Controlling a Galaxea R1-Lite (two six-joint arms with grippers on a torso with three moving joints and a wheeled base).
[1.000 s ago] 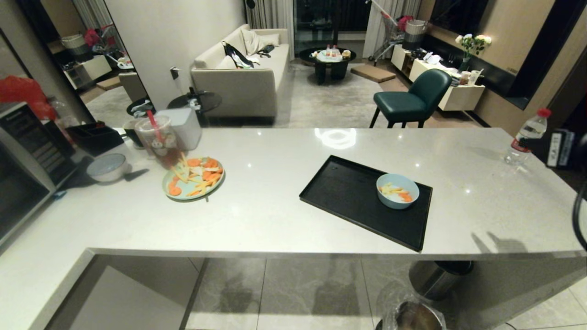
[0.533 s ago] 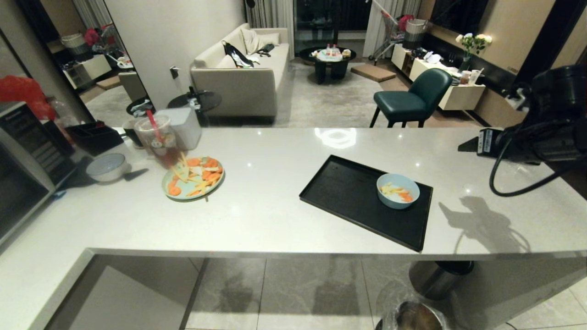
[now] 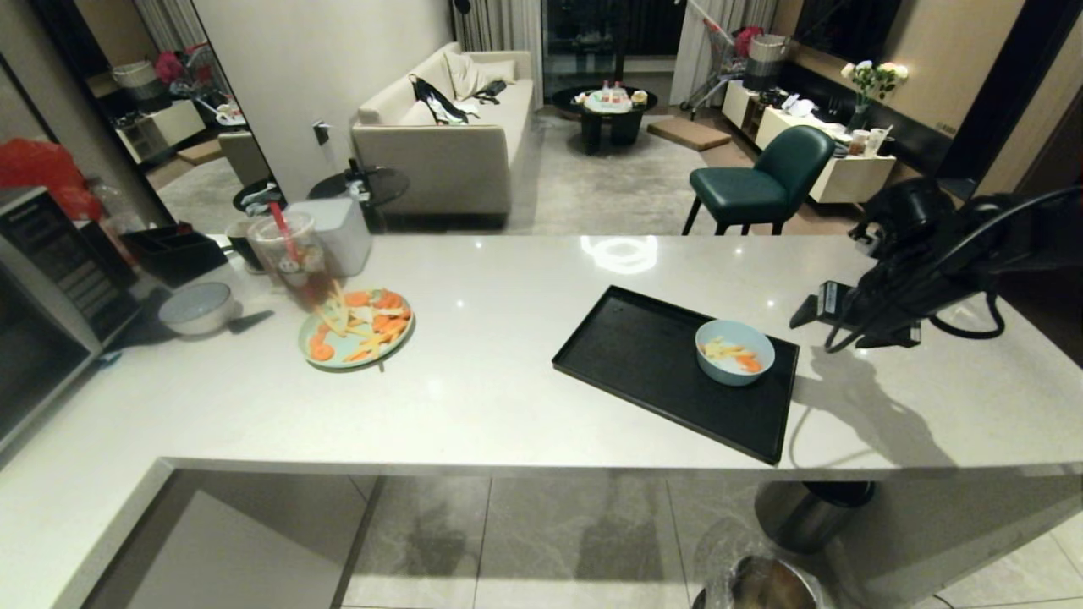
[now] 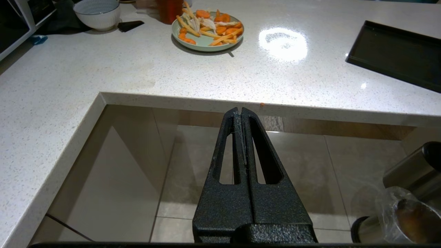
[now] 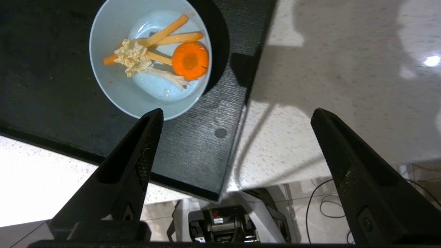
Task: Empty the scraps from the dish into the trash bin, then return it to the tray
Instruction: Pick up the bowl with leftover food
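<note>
Hovering above the counter (image 3: 508, 397), my right gripper (image 5: 237, 117) is hanging with its two black fingers (image 5: 131, 162) spread wide apart, gripping nothing and touching nothing. From my head view the right gripper (image 3: 854, 326) is sitting just beyond the right edge of the tray (image 3: 643, 355), clear of it, and throwing a shadow onto the pale stone below.

Looking down through the right wrist camera, I am seeing the dish (image 5: 117, 86) resting on the tray (image 5: 41, 113) near its right-hand corner, upright and apart from my fingers; one fingertip is lining up close to the dish's near rim in that view, the other is standing out over bare counter. The scraps (image 5: 158, 58) are lying inside it: one round carrot slice, a few orange and pale strips, and a crinkled pale piece. In the head view the dish (image 3: 734, 352) and the scraps (image 3: 733, 355) are showing at the tray's right end.

My left gripper (image 4: 241, 113) is pressed fully closed, holding nothing, and is pointing toward the counter's near edge from above it.

The trash bin (image 3: 761, 585), with its clear liner, is standing on the floor tiles under the counter's near edge, beside a black-lidded bin (image 3: 804, 507). Far to the left, a green plate (image 3: 355, 331) of food is sitting well apart from the tray.
</note>
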